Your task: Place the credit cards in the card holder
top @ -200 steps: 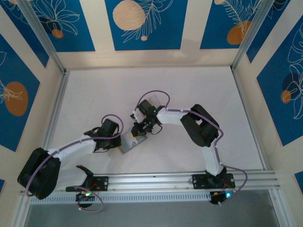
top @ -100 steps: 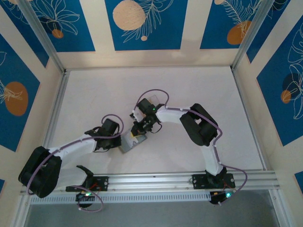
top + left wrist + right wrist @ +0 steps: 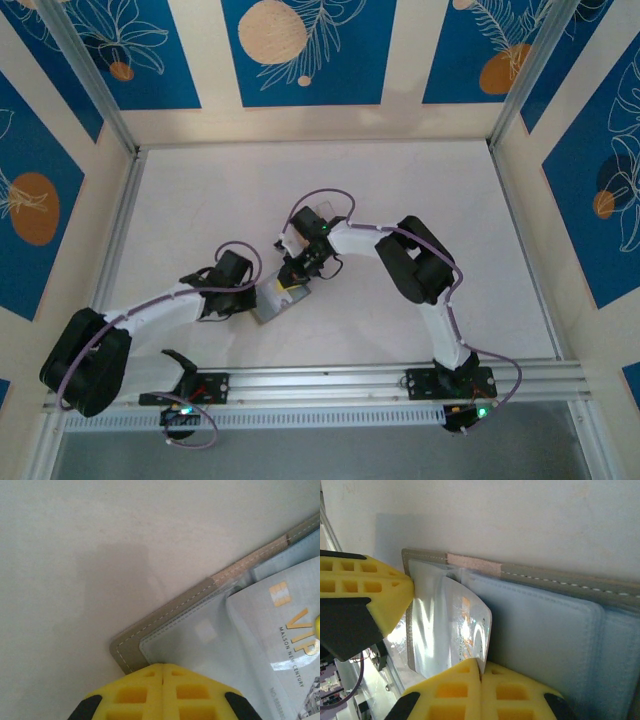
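The left arm (image 3: pixel 150 308) and right arm (image 3: pixel 415 265) are white links with bulky black joints, trailed by looping purple cables (image 3: pixel 322 193); the left claw (image 3: pixel 162 669) and right claw (image 3: pixel 481 669) have yellow waffle-pocketed fingers (image 3: pixel 135 696) edged black

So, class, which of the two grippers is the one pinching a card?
The right gripper: it is shut on the edge of the glossy card. The left gripper instead presses down on a corner of the card holder.
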`<act>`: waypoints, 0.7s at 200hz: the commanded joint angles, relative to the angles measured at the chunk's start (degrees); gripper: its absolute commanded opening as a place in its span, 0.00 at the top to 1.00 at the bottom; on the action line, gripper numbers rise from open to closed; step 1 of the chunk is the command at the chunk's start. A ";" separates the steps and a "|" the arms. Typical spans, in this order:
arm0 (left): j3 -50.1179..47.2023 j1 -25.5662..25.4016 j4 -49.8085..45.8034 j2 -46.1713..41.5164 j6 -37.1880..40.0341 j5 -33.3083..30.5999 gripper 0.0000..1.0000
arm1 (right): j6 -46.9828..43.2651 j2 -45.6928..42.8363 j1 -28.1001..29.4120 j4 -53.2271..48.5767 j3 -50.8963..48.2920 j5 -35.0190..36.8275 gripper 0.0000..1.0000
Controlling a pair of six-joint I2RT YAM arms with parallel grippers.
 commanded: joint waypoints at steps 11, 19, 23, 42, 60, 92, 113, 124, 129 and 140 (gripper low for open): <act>-2.34 -0.02 -1.63 3.73 0.01 -4.02 0.96 | -2.92 3.39 1.46 -7.47 -1.52 -1.77 1.00; -2.27 -0.10 -1.57 3.76 -0.03 -3.98 0.96 | -3.15 3.40 1.58 -7.24 -1.36 -2.29 1.00; -2.25 -0.11 -1.60 3.81 0.01 -3.95 0.96 | -3.33 3.45 1.71 -7.17 -1.23 -2.44 1.00; -2.25 -0.16 -1.48 3.85 0.10 -4.02 0.96 | -3.59 4.48 2.43 -7.57 0.61 -2.66 1.00; -2.17 -0.15 -1.47 3.94 0.10 -4.11 0.96 | -3.76 5.62 3.07 -7.27 2.30 -4.08 1.00; -2.18 -0.29 -1.66 3.75 0.10 -4.02 0.96 | -3.55 5.94 3.08 -6.63 3.22 -5.54 1.00; -1.99 -0.36 -1.59 3.83 0.23 -4.04 0.96 | -3.29 6.11 2.99 -7.38 3.93 -4.93 1.00; -2.16 -0.37 -1.40 3.85 0.27 -3.94 0.96 | -2.17 5.97 3.03 -6.79 3.64 -5.04 1.00; -2.24 -0.37 -1.32 3.85 0.27 -3.93 0.96 | -1.11 5.74 3.12 -5.99 3.18 -4.88 1.00; -2.43 -0.33 -1.33 3.76 0.11 -3.85 0.96 | 1.75 4.70 3.50 -3.28 1.22 -3.73 1.00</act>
